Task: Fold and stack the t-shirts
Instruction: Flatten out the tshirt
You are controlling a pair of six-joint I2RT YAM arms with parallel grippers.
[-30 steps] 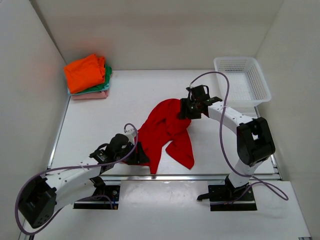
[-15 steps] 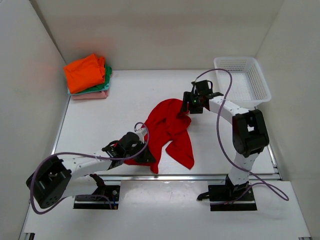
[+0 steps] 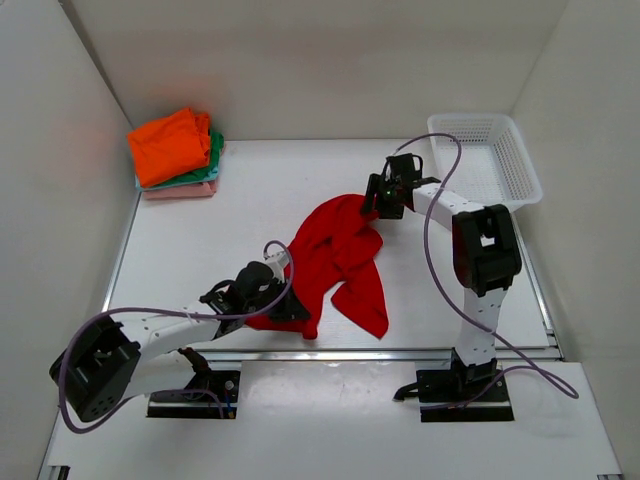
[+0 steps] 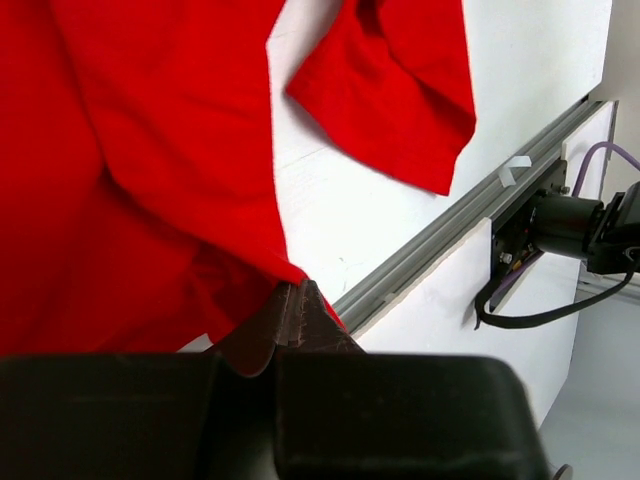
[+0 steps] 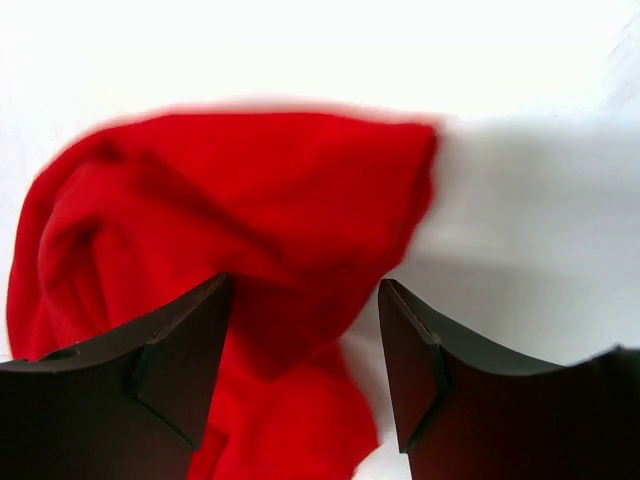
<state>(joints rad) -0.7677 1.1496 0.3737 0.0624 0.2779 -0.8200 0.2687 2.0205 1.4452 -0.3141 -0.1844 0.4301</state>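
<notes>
Red soft cloth t-shirt [image 3: 335, 265] lies crumpled on the white table [image 3: 250, 200]. My left gripper [image 4: 297, 300] clamps its near edge; my right gripper [image 5: 305, 285], fingers apart, hangs over its far end.

We see a plain bright red t-shirt [image 3: 335, 262] on the white counter [image 3: 260, 200], with an orange t-shirt [image 3: 168, 143], a green t-shirt [image 3: 215, 149], a pale pink t-shirt [image 3: 180, 191] and a white mesh basket [image 3: 488, 165].

White-shelled arms [image 3: 160, 328], black joints [image 3: 483, 250], looping purple cables [image 3: 427, 245], black claw fingers [image 5: 180, 350]
</notes>
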